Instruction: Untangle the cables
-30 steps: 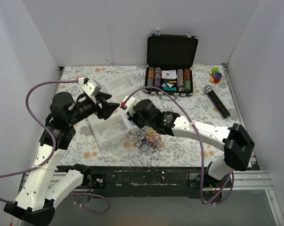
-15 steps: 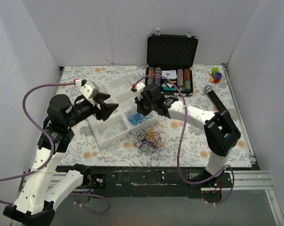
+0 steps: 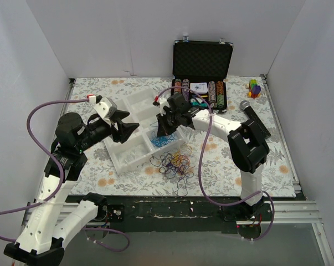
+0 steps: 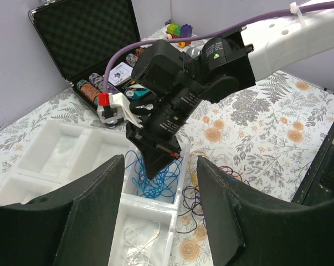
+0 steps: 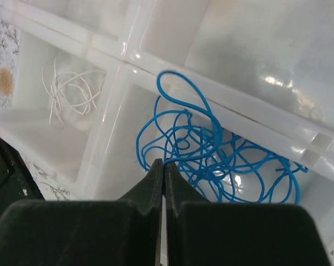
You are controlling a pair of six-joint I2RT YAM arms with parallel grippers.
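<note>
A tangle of purple, orange, red and dark cables [image 3: 175, 163] lies on the floral cloth in front of a white compartment tray [image 3: 128, 152]. Blue cables [image 3: 162, 141] lie in the tray's near right compartment, also in the left wrist view [image 4: 155, 183] and the right wrist view [image 5: 211, 149]. My right gripper [image 3: 163, 132] points down into that compartment; its jaws [image 5: 164, 162] are pressed together with a blue strand at the tip. My left gripper [image 3: 130, 126] hovers open and empty above the tray [image 4: 161, 166]. A white cable [image 5: 72, 91] lies in the neighbouring compartment.
An open black case of poker chips [image 3: 201, 72] stands at the back. A microphone [image 3: 255, 119] lies at the right, and coloured toy blocks [image 3: 255, 87] sit in the back right corner. White walls enclose the table on three sides.
My right gripper has come down to the tray's blue-cable compartment. The left gripper has barely moved.
</note>
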